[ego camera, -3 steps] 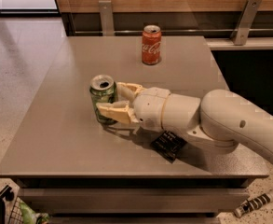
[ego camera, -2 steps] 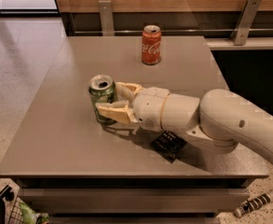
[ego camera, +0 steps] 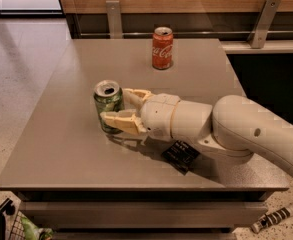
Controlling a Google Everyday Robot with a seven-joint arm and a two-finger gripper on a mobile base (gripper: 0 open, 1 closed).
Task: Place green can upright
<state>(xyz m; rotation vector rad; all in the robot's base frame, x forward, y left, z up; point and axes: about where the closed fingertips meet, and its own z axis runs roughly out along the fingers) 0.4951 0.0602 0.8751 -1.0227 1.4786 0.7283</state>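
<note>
1. Starting at the left, the grey counter (ego camera: 56, 149) has bare floor past its left edge.
2. Next comes the green can (ego camera: 107, 103). It stands upright on the counter, left of the middle and about halfway between the front edge and the back edge. Its silver top faces up, and you can see a dark hole in it.
3. The gripper (ego camera: 115, 104) is right at the green can and is opening around it. One finger (ego camera: 120, 122) lies across the low front side of the can. The other finger (ego camera: 136, 95) is at its back right side. They are spread wider than the can, with the can sitting between them.
4. A red can (ego camera: 162, 48) stands upright near the back edge, close to the middle of that edge. It is well apart from the green can.
5. A small black thing (ego camera: 180, 156) lies flat on the counter just under the arm, nearer the front edge.
6. The fat cream arm (ego camera: 246, 129) comes in low over the right edge, by the front right corner.
</note>
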